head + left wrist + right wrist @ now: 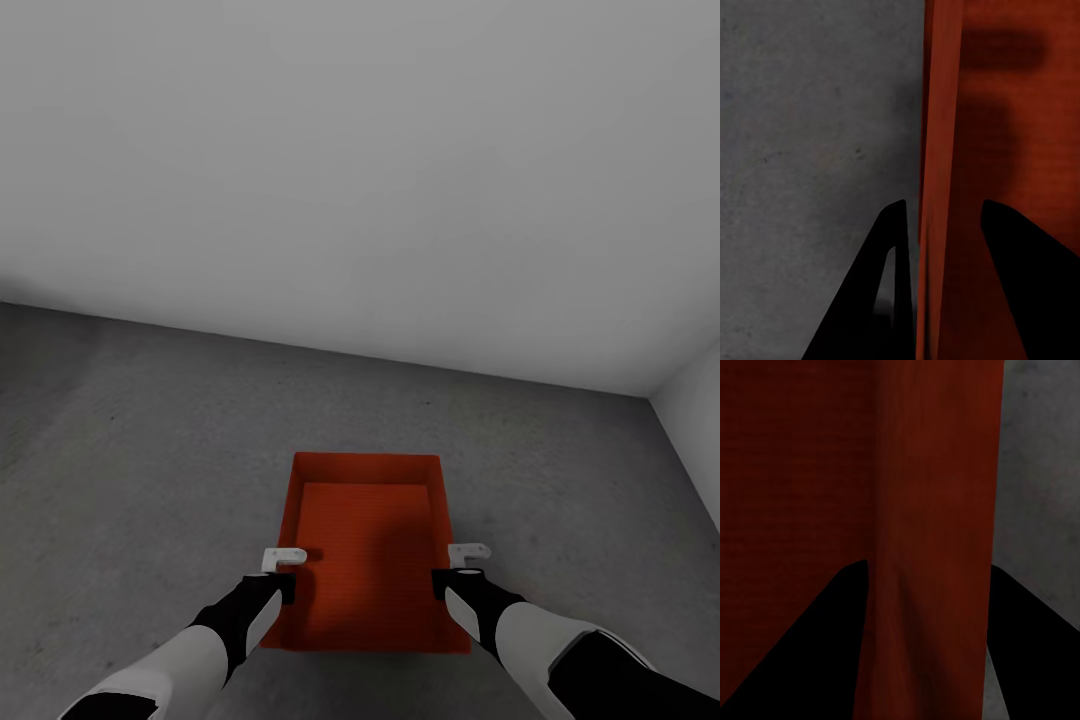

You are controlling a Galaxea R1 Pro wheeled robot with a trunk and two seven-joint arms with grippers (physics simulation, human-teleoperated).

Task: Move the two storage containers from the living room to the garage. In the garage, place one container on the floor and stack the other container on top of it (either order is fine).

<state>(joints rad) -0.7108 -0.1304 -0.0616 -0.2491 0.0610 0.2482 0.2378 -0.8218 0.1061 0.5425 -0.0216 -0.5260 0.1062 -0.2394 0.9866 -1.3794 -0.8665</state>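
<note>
Head view: an orange-red storage container (366, 545) is held up by the two grippers above the rough dark grey floor (130, 450) of the garage, in the near centre of the scene, its open top facing up and its long axis running near to far. A pale grey wall (360, 170) rises beyond it, and a second wall (695, 420) meets it at the far right corner.

The left gripper (283, 560) is placed at the container's left long wall, towards its near end; the right gripper (468, 553) is placed at the right long wall, opposite.

Left wrist view: the container's left wall (937, 150) runs between the two dark fingers (889, 300), one finger outside over the floor (810, 150) and one inside over the container's bottom. A narrow gap shows between the outer finger and the wall, so the jaws straddle the wall without visibly pressing on it.

Right wrist view: the container's right wall (937, 510) lies between the two fingers (810, 660), which stand apart on either side; whether they touch the wall cannot be told.
</note>
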